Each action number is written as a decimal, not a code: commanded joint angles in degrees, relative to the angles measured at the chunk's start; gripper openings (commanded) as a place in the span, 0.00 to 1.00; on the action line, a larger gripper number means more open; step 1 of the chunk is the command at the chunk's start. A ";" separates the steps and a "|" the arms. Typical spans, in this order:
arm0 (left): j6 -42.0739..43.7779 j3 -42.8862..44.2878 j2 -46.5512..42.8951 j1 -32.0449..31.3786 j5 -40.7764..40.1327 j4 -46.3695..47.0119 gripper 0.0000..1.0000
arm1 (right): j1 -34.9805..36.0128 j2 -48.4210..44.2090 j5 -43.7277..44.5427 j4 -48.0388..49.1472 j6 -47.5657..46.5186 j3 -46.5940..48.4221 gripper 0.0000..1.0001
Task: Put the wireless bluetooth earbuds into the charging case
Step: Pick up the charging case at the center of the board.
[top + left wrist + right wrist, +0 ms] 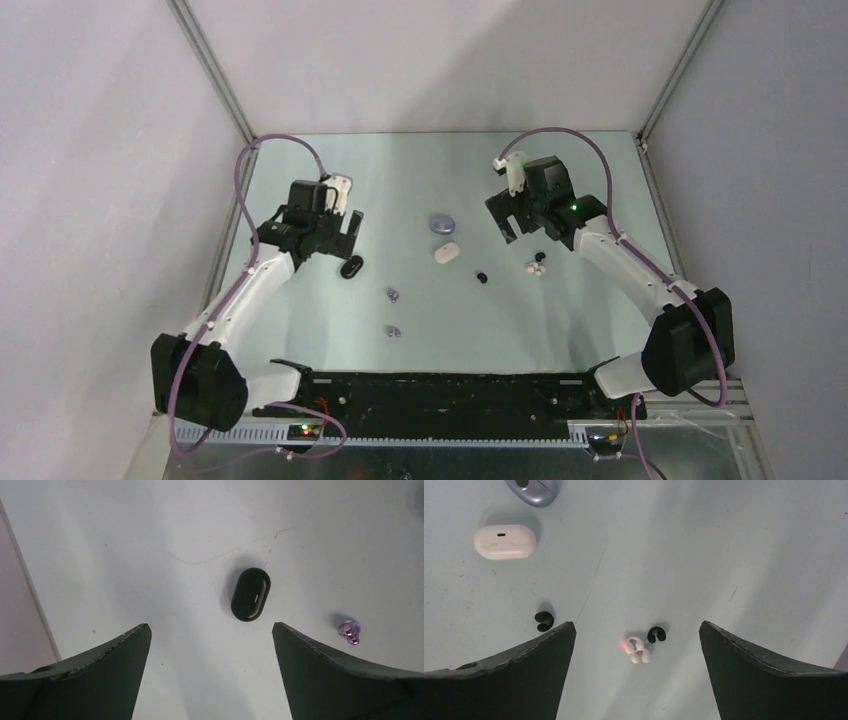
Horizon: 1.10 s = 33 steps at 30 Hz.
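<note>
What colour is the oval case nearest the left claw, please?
Black oval case, clearest in the left wrist view.

A pale green tabletop [410, 170] lies between plain grey walls [430, 60]. Two slanted metal struts [212, 72] rise at its far corners. Thin scratches [227, 551] and small dark specks mark its surface.
</note>
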 commanded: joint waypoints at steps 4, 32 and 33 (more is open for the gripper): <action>-4.09 4.71 -0.91 7.41 11.69 -7.71 0.98 | -0.09 -0.49 -8.95 -4.44 -3.55 3.22 0.99; -2.34 -1.30 17.71 4.38 9.75 0.88 0.76 | -4.97 -1.88 -20.09 -8.36 -3.61 4.24 0.97; -2.31 -1.28 18.22 3.65 8.97 1.14 0.75 | -4.92 -1.79 -20.02 -8.28 -3.59 4.24 0.97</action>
